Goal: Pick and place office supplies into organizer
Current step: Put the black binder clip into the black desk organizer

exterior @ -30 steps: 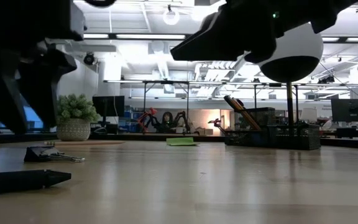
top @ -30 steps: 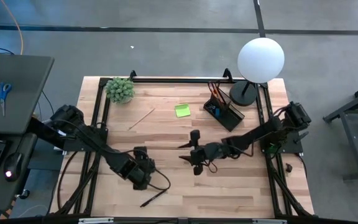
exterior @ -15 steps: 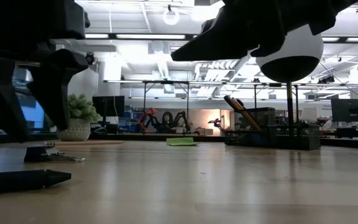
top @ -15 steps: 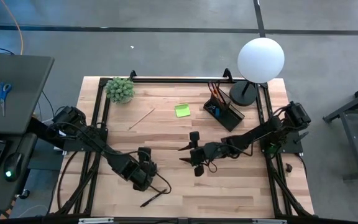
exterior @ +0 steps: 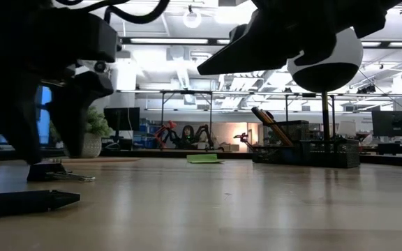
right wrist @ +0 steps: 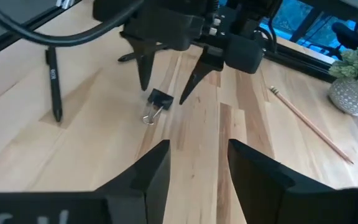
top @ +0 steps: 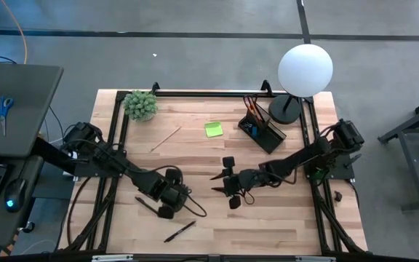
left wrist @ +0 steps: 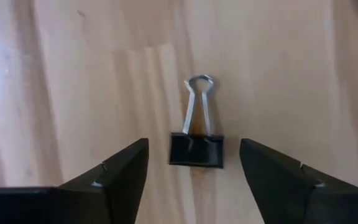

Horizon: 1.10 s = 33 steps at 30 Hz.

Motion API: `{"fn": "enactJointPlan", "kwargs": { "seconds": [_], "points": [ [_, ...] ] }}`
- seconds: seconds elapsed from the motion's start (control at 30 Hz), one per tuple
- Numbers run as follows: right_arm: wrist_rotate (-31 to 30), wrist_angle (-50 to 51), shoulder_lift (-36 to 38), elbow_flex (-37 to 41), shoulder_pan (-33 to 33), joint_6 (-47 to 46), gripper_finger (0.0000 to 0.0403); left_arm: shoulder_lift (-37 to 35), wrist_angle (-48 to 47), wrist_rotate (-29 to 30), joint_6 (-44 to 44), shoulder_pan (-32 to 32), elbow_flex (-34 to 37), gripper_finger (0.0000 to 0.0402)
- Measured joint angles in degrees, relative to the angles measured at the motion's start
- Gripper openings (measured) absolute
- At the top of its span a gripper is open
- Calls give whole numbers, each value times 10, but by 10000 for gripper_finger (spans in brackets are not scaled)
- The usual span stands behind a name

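We read the step in hand as the pick of a binder clip (left wrist: 196, 146). The left gripper (left wrist: 194, 171) hangs over it with fingers spread wide, 1 on each side, neither touching; the clip lies flat on the wooden surface (left wrist: 73, 93), wire handles pointing away from the wrist. In the high view this sits lower centre-left of the frame, left gripper (top: 167, 201) just above a black pen (top: 180, 231).

The right gripper (top: 228, 185) hovers mid-frame, empty, fingers parted; nothing lies between them in its wrist view.

The organizer (top: 262, 129) stands upper right beside the white globe lamp (top: 305, 70), pencils already upright in it. The lime-green sticky-note pad (top: 213, 129) and a wooden pencil (top: 166, 137) lie loose, left of it.

Next move, as we judge it: lower the left gripper until the fingers straddle the black body, then close. The clip is low and flat, so a high approach may slip off.
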State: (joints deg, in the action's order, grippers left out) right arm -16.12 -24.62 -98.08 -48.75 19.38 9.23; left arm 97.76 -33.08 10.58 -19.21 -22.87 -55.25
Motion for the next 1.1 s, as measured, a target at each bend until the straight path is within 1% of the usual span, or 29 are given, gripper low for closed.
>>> {"fn": "enactJointPlan", "kwargs": {
  "seconds": [0.1, 0.2, 0.3, 0.43, 0.63, 0.9, 1.0, 1.1],
  "points": [
    [0, 0, 0, 0, 1, 0, 149, 0, 7, -20, 0, 0, 14, 232],
    [-1, 0, 0, 0, 1, 1, 149, 0, 6, -18, -5, 0, 32, 228],
    [-1, 0, 0, 0, 1, 2, 151, -2, 26, -13, -6, 0, 44, 228],
    [-1, 0, 0, 0, 1, 2, 149, 0, 74, -4, -5, 0, 45, 227],
    [0, 0, 0, 0, 1, -1, 145, 0, 72, -3, -5, 0, 45, 227],
    [0, 2, 0, 0, 1, -2, 142, 0, 94, -7, -7, 0, 45, 225],
    [0, 5, 0, 0, 1, -2, 140, 0, 89, -5, -7, 0, 45, 207],
    [0, 13, 0, 0, 1, -8, 140, 0, 89, -5, -8, 0, 45, 171]
  ]
}}
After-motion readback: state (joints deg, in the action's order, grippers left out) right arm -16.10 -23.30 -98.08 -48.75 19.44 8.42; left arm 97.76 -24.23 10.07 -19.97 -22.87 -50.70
